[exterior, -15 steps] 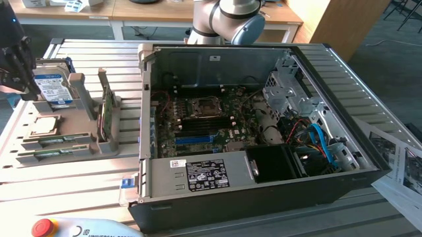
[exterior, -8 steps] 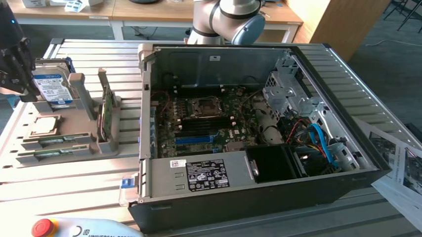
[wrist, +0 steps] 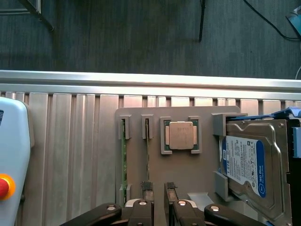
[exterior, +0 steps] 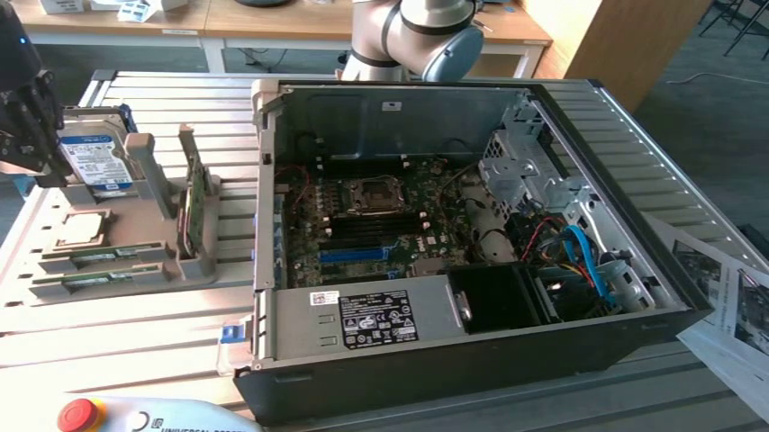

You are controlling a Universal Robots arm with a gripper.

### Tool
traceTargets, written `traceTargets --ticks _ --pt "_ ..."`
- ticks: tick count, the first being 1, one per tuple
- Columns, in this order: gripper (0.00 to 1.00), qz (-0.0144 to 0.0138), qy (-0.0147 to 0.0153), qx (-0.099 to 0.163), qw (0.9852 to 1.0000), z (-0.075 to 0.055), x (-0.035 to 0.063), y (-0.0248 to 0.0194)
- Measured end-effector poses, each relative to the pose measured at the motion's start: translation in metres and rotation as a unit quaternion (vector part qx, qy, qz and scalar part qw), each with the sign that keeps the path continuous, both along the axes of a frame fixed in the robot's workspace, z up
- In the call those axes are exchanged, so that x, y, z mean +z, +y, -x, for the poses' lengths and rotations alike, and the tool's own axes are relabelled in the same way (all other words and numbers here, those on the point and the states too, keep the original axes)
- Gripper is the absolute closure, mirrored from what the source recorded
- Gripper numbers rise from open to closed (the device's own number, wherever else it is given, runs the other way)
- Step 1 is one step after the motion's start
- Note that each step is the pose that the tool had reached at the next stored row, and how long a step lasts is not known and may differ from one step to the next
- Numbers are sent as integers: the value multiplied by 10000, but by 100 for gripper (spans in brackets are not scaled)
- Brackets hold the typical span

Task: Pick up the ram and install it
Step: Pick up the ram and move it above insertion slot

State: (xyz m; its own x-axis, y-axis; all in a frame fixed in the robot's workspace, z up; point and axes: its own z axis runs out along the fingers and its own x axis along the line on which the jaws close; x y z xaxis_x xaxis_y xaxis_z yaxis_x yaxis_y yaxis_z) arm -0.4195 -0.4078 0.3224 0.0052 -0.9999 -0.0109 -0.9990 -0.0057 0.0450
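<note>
Two ram sticks (exterior: 115,256) lie on edge in slots of the grey parts holder (exterior: 121,297), at the exterior view's left. In the wrist view they appear as thin green edges, one ram stick (wrist: 124,155) and a second one (wrist: 147,155) beside it. My gripper (exterior: 42,166) hangs over the holder's far end, by the hard drive. In the wrist view the gripper (wrist: 158,200) is open with nothing between its fingers (wrist: 146,207). It stands above the holder, just off the end of the second stick. The motherboard (exterior: 360,220) lies inside the open computer case (exterior: 481,351).
The holder also carries a square CPU (wrist: 181,135), a blue-labelled hard drive (wrist: 244,165) and an upright green expansion card (exterior: 190,202). A pendant with a red stop button (exterior: 78,414) lies at the near table edge. Papers (exterior: 733,306) lie at the exterior view's right.
</note>
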Motion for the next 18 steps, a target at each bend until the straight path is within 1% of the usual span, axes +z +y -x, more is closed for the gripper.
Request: traceTargets --ticks 10,18 --pt "76 0 0 -1 10000 1 -1 -65" --pt "76 0 -1 0 10000 1 -4 -73"
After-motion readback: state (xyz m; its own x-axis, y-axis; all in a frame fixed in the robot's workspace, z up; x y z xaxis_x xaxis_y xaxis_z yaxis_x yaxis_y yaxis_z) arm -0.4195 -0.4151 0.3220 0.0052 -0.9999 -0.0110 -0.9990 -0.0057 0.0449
